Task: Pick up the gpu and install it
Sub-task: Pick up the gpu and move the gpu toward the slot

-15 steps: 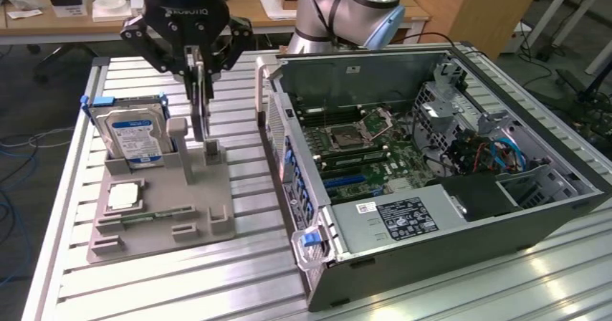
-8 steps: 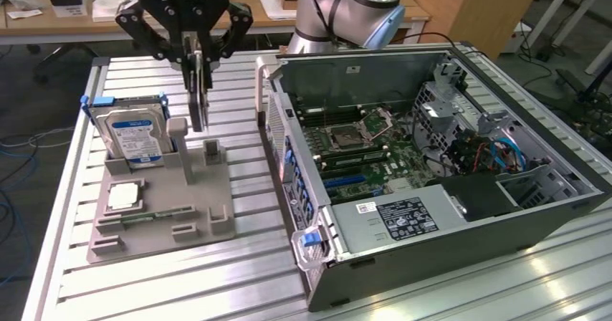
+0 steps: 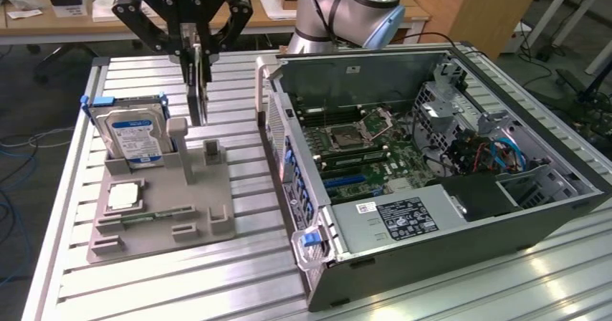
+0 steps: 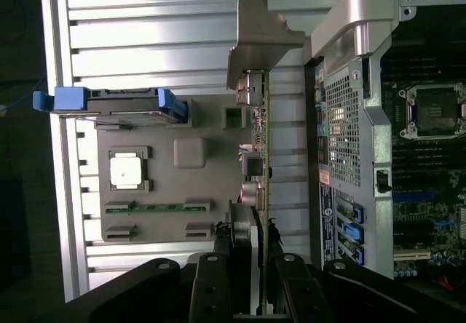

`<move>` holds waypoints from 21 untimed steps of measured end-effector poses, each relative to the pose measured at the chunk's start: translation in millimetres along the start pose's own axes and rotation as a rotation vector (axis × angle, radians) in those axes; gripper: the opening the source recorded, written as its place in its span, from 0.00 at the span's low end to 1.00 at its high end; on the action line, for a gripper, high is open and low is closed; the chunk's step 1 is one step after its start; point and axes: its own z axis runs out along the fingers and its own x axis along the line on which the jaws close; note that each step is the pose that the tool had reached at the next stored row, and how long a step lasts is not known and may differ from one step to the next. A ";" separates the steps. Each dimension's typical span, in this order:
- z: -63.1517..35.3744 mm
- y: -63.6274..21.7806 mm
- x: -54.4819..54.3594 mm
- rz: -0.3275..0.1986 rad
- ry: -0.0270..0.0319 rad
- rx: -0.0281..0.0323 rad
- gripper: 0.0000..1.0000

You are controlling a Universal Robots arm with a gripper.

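I log: tool [image 3: 195, 49] clamped on gpu [image 3: 198, 99], card upright, held above grey fixture [image 3: 212, 195], near open case [image 3: 431, 253].

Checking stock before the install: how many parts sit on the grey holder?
3: hard drive upright at the back, CPU flat in the middle, memory stick lying in front of it. The gpu is above the holder, in the gripper.
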 end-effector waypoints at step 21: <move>3.1 0.8 -13.4 -0.003 -0.0126 0.0001 0.28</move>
